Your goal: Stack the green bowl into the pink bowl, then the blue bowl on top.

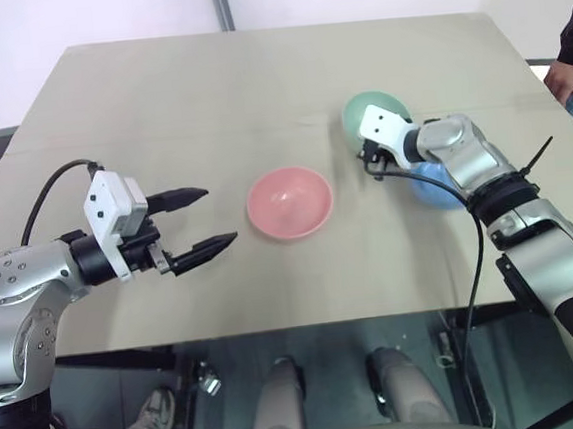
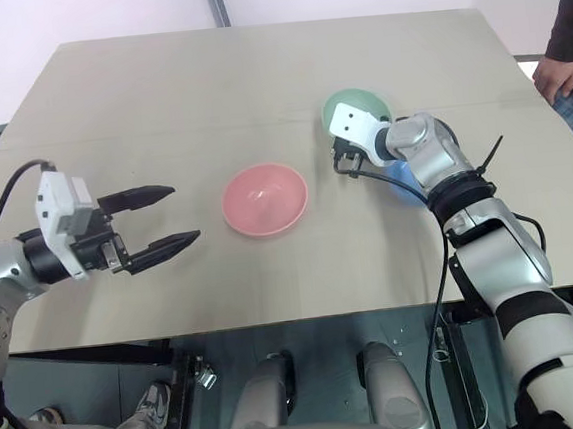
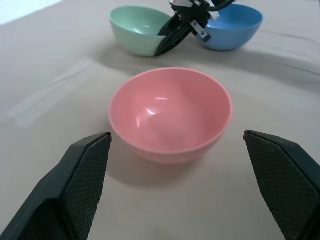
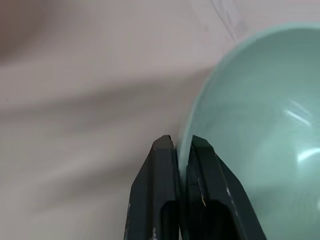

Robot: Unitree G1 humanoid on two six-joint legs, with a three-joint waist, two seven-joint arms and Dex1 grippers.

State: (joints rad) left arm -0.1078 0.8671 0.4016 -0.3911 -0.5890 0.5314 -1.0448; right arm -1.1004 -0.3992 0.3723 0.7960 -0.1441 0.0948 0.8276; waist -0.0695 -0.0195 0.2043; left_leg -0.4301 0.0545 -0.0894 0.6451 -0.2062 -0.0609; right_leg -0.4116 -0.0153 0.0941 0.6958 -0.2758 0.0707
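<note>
The pink bowl [image 1: 288,202] sits upright at the middle of the table. Behind it and to the right stands the green bowl [image 1: 365,107], with the blue bowl [image 1: 431,188] close beside it, partly hidden under my right forearm. My right gripper [image 4: 183,144] is shut on the green bowl's near rim, one finger inside the wall and one outside. My left gripper [image 1: 218,216] hovers open to the left of the pink bowl, pointing at it, with nothing between its fingers [image 3: 75,185].
The beige table [image 1: 157,105] has bare room to the left and at the back. A clear tape strip [image 3: 55,92] lies flat across it. A person's hand [image 1: 568,79] and dark sleeve stand at the table's far right edge.
</note>
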